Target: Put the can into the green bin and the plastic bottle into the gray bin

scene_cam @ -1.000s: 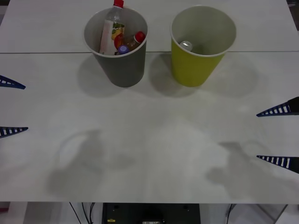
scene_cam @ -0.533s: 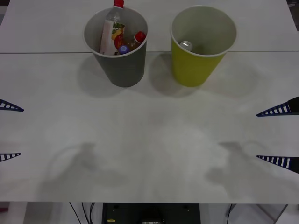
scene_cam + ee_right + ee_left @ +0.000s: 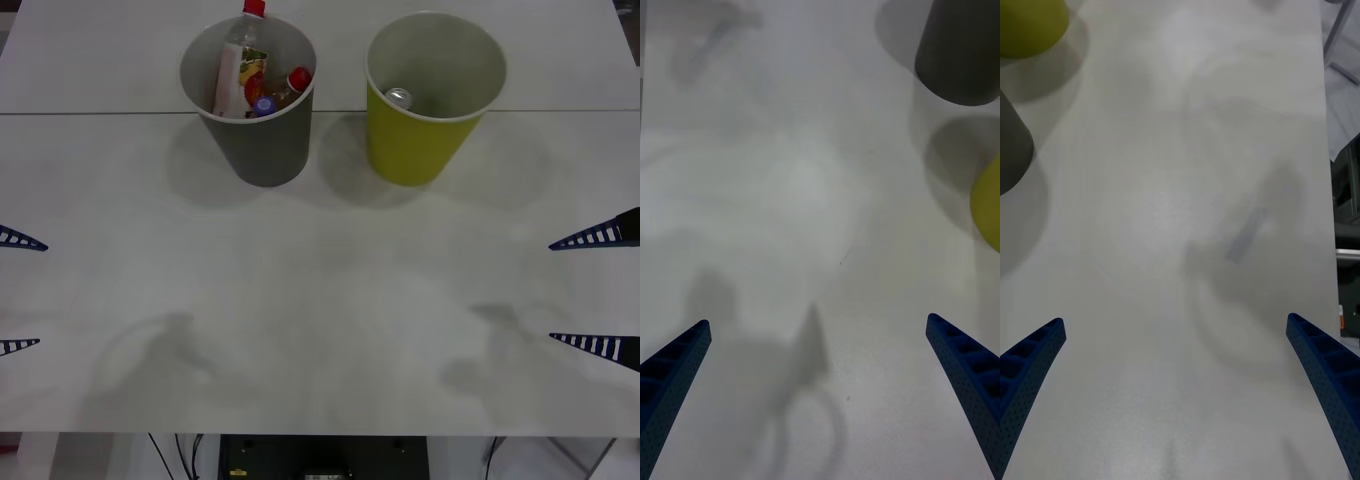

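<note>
At the back of the white table, the gray bin (image 3: 250,110) stands to the left of the green bin (image 3: 432,100). The plastic bottle (image 3: 240,62) with its red cap leans upright inside the gray bin, cap above the rim. Inside the green bin the can (image 3: 399,98) lies with its silver top showing. My left gripper (image 3: 15,293) is open at the left edge with nothing in it. My right gripper (image 3: 600,290) is open at the right edge, also empty. The wrist views catch the gray bin (image 3: 962,49) (image 3: 1011,154) and the green bin (image 3: 989,202) (image 3: 1030,26) from the side.
Two more bottles sit in the gray bin: a red-capped one (image 3: 293,84) with orange-brown contents and a purple-capped one (image 3: 263,105). A seam (image 3: 100,113) runs across the table behind the bins. The table's front edge (image 3: 320,434) lies near the robot base.
My left gripper has drawn back toward the near left side of the table, still open. The right gripper, bins and their contents have not moved.
</note>
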